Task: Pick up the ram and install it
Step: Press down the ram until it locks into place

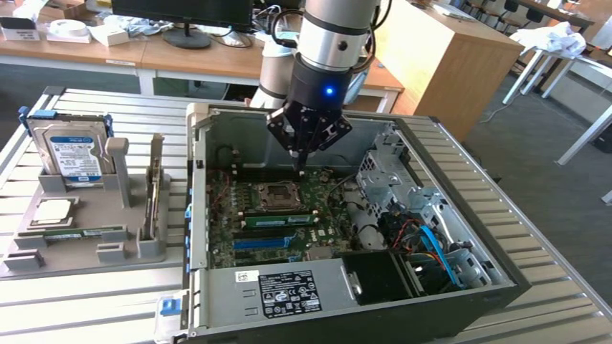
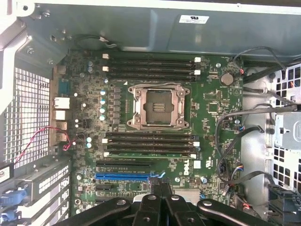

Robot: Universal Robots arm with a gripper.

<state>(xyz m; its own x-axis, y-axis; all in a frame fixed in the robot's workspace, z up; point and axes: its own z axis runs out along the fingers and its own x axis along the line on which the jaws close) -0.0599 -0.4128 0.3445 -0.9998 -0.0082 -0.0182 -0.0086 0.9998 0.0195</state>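
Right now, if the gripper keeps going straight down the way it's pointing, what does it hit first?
Probably the motherboard inside the computer case. The shut gripper points down near the empty processor socket; the exact spot is unclear.

My own gripper (image 2: 160, 186) is cut off by the wrist view's edge, so I see just its black linkage and the shut fingers' tips, which cover part of the motherboard (image 2: 155, 117). In the exterior view my arm (image 1: 335, 43) runs out of the picture's top. The computer case (image 1: 421, 129) hides its near inner wall, and its lower corner is cut by the picture's edge. A green stick (image 1: 277, 217) sits in a slot there, too small to tell if it is fully seated. The label (image 1: 289, 294) has print too fine to read.
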